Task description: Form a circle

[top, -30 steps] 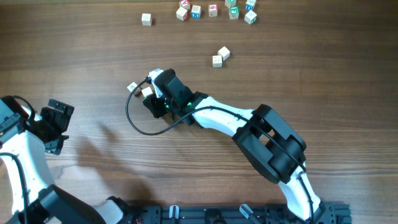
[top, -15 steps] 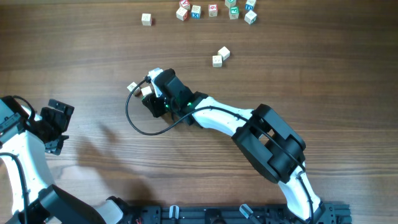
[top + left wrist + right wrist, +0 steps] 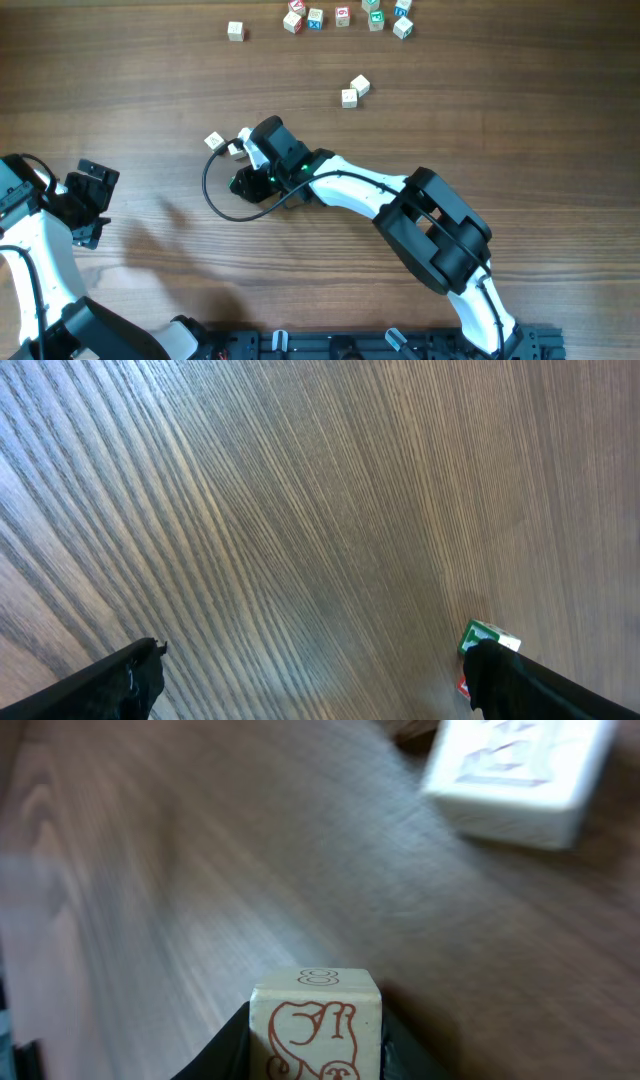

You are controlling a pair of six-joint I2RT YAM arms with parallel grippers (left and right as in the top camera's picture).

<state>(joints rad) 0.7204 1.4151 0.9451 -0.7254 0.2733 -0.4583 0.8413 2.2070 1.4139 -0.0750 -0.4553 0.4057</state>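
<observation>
Brown wood-grain tabletop [image 3: 540,120], grain running left to right in the overhead view. Black rail [image 3: 340,346] with clips along the near edge.

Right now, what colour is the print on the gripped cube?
Red, on the cube; right wrist view.

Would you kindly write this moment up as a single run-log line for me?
right pincer: shut on held cube | left pincer: open, empty | loose cube: lying nearby | circle: not yet formed
</observation>
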